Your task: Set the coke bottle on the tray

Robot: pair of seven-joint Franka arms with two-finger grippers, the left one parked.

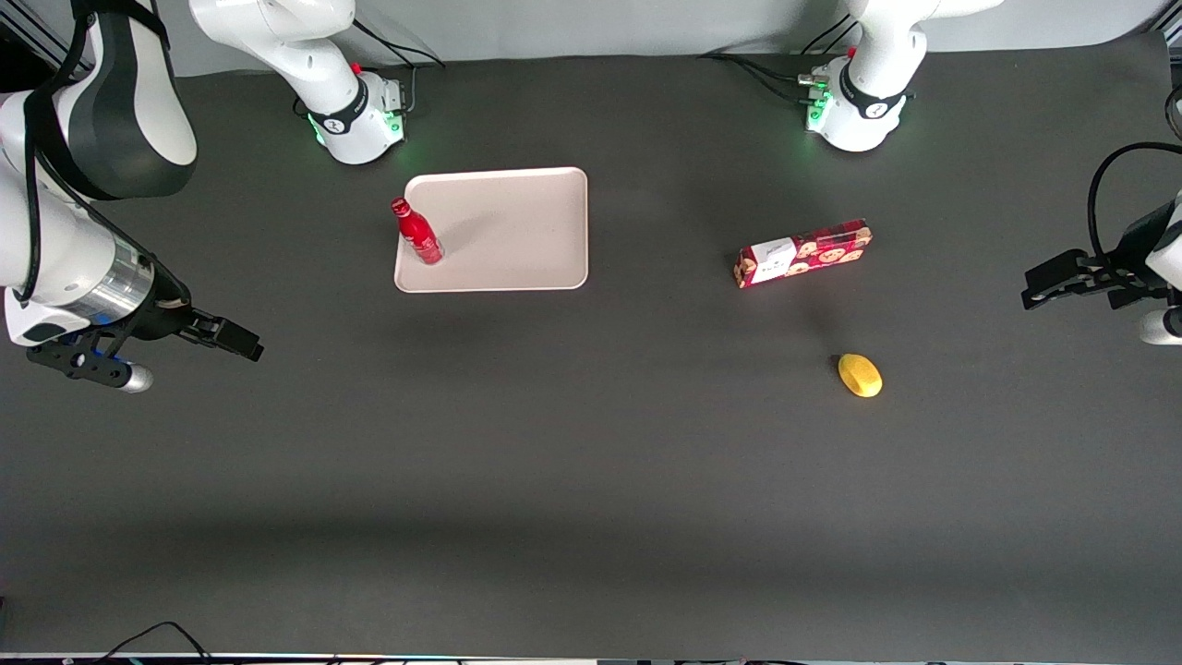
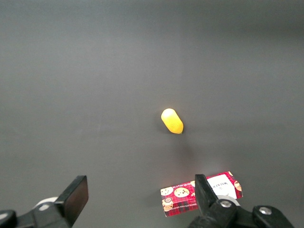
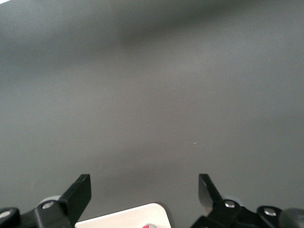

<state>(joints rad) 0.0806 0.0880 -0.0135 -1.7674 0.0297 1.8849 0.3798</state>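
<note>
The small glossy red coke bottle [image 1: 417,233] w/ red cap stands upright on the large flat pale beige-pink tray [image 1: 517,231], right at the tray's edge toward the working arm's end of the dark grey bench [image 1: 591,480]. Nothing is touching it.

The working arm's tool [image 1: 242,344] hangs well apart from the tray, nearer the front camera than the bottle and further toward the working arm's end of the bench. The white forearm reaches in at a slant, its silver wrist ring & black hand turned so the 2 black fingers [image 1: 226,332] point straight down at the bench, above the surface and not touching it. In the right wrist view the tool [image 3: 144,190] is released: both fingers [image 3: 78,194] spread wide, only bare grey bench between them, and a rounded corner of the tray [image 3: 137,217] plus a sliver of red show just at the frame edge.

Toward the parked arm's end lie a long red cookie box [image 1: 802,252] w/ a white label, flat on its side, and a small yellow lemon-shaped object [image 1: 860,375], nearer the front camera than the box & apart from it. Both also show in the left wrist view: cookie box [image 2: 183,199], yellow object [image 2: 172,120].
</note>
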